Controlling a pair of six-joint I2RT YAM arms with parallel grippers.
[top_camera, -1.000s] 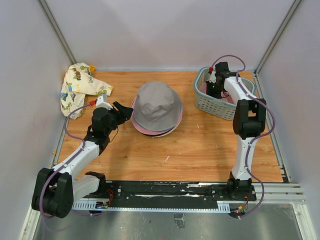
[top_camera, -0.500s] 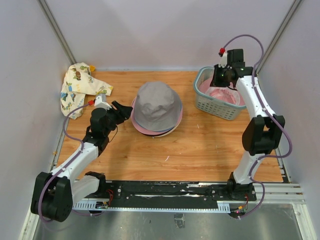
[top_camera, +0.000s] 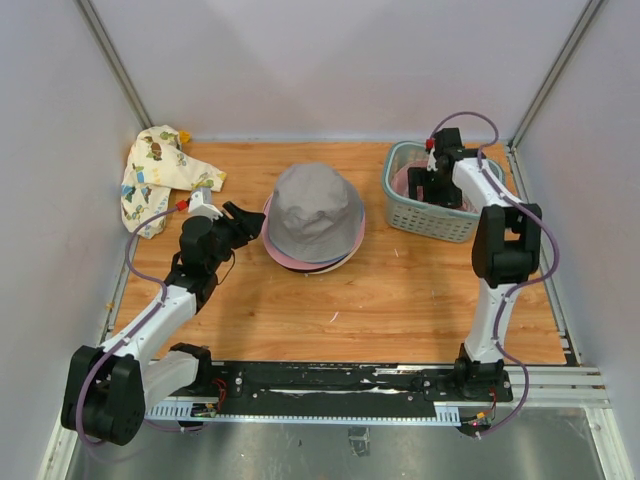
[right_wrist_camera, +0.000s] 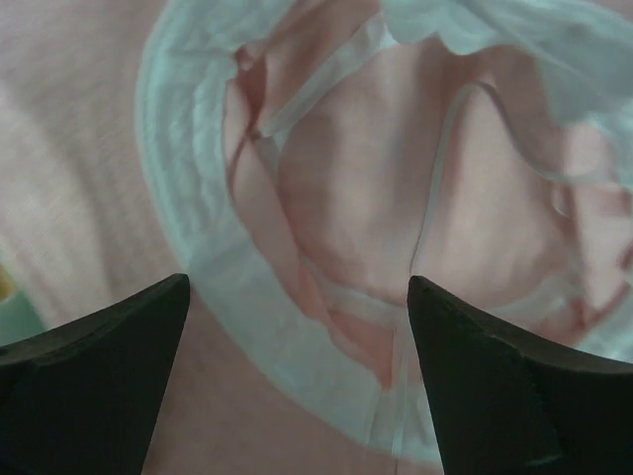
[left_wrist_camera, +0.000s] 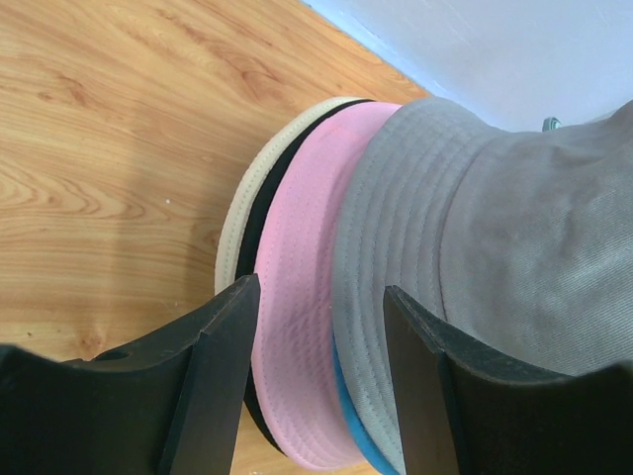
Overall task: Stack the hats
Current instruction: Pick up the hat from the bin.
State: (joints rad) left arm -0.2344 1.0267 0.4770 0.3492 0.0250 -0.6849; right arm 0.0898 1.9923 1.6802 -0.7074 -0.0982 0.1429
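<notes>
- The left gripper is raised above the table with its jaws part-way apart and holding nothing. The stack of hats lies straight ahead of its fingertips.
- From that hand's view, the edge of the pink brim lies in the gap between the fingers. The black brim and the cream brim sit just outside it, and the grey hat crowns the pile on the other side.
- The right gripper hangs inside the basket, jaws spread wide and empty. The upturned pink hat lies directly beneath it, lining and seam tape facing the fingers.
- That hat looks light, limp and easy to crumple. It will probably sag and fold once lifted, and it offers no firm wall to push against.
- The stitched brim, just below the left fingertip, seems the best place to grip because it is doubled and stiffer than the crown. A pinch on the lining might gather loose cloth and slip.
</notes>
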